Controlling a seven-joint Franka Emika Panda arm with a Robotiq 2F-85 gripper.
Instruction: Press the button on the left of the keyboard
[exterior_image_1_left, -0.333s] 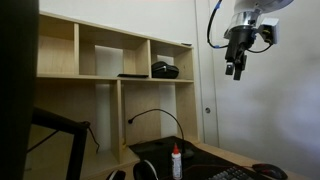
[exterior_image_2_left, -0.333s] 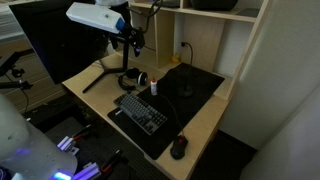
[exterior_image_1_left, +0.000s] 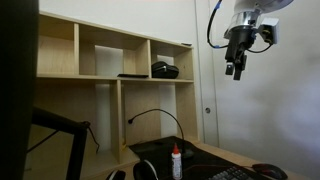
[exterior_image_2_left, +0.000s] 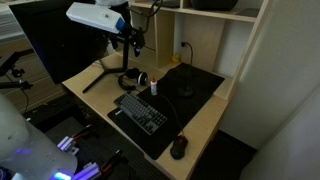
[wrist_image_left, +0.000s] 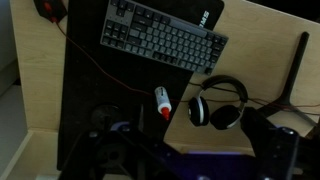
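The flat black keyboard (exterior_image_2_left: 143, 112) lies on the wooden desk, partly on a black mat; it also shows in the wrist view (wrist_image_left: 163, 37) and at the lower edge of an exterior view (exterior_image_1_left: 232, 173). My gripper (exterior_image_2_left: 134, 45) hangs high above the desk, well above the headphones and apart from the keyboard; it also shows in an exterior view (exterior_image_1_left: 236, 68). In the wrist view its dark fingers (wrist_image_left: 190, 165) stand wide apart at the bottom edge, open and empty.
Black headphones (wrist_image_left: 220, 102) and a small white bottle with a red cap (wrist_image_left: 162, 102) lie near the keyboard. A dark mouse (exterior_image_2_left: 179, 147) sits past its other end. A wooden shelf unit (exterior_image_1_left: 110, 55) and a monitor (exterior_image_2_left: 60, 45) stand on the desk.
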